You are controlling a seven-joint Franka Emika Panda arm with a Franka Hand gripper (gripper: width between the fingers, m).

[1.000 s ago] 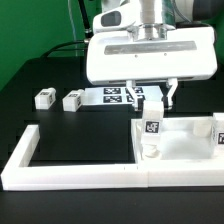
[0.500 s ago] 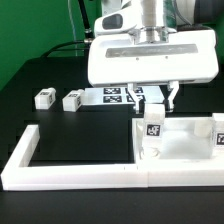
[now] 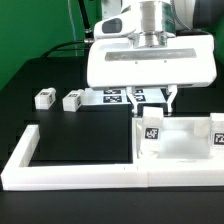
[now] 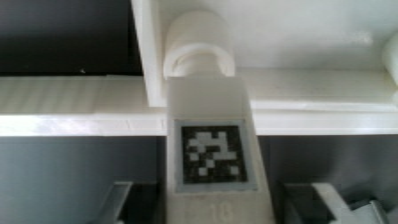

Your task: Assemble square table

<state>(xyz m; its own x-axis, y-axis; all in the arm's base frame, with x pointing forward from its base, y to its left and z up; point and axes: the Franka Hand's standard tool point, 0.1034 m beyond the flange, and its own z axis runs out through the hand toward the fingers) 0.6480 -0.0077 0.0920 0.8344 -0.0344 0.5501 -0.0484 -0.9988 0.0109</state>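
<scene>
White tabletop [image 3: 80, 140] below; leg block [image 3: 152, 130] clamped between fingers [image 3: 133, 97].

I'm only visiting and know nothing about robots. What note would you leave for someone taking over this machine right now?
Gripper: closed on the held leg block, which is slightly tilted over the square tabletop, at its end on the exterior view's left.
Standing leg block: at the slab's right end; screwed in or not, cannot tell.
Loose leg block and other loose leg block: on the black table beside the marker board.
Done: nothing certain. Left: seat the held leg, then the loose ones.
</scene>
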